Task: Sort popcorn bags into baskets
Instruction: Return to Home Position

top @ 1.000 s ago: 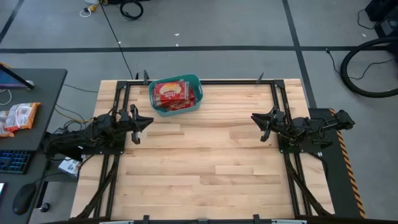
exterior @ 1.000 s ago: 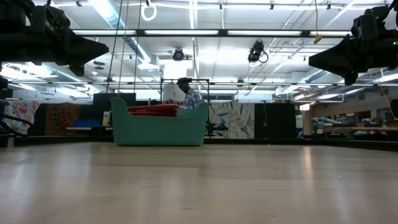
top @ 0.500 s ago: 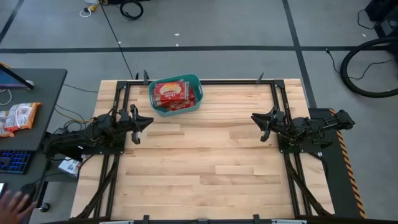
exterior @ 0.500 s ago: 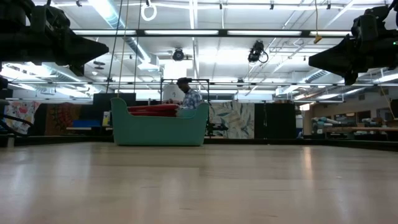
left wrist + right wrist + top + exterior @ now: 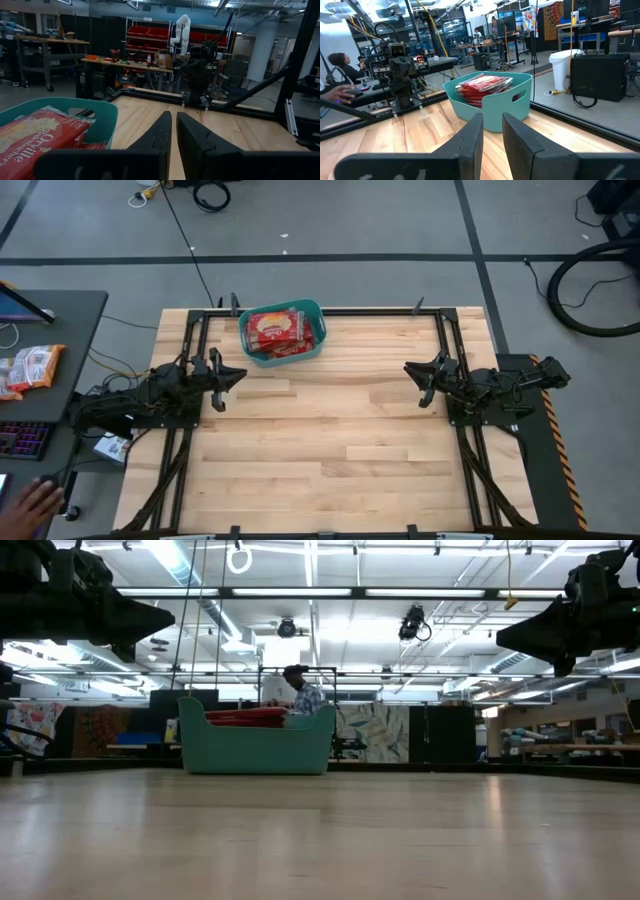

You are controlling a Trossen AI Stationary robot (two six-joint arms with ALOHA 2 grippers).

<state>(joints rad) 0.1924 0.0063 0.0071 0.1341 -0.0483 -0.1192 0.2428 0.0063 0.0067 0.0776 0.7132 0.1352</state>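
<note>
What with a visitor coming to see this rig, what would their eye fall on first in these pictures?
The teal tub stands out first, at the far edge of the table, left of centre, heaped with red popcorn bags. Next come the two dark arms: the left gripper and the right gripper hang well above the table at opposite sides, pointing at each other across the wood.

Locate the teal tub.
The teal tub, full of popcorn bags, sits at the table's far edge, left of centre in the high view, nearest the left pincer.
</note>
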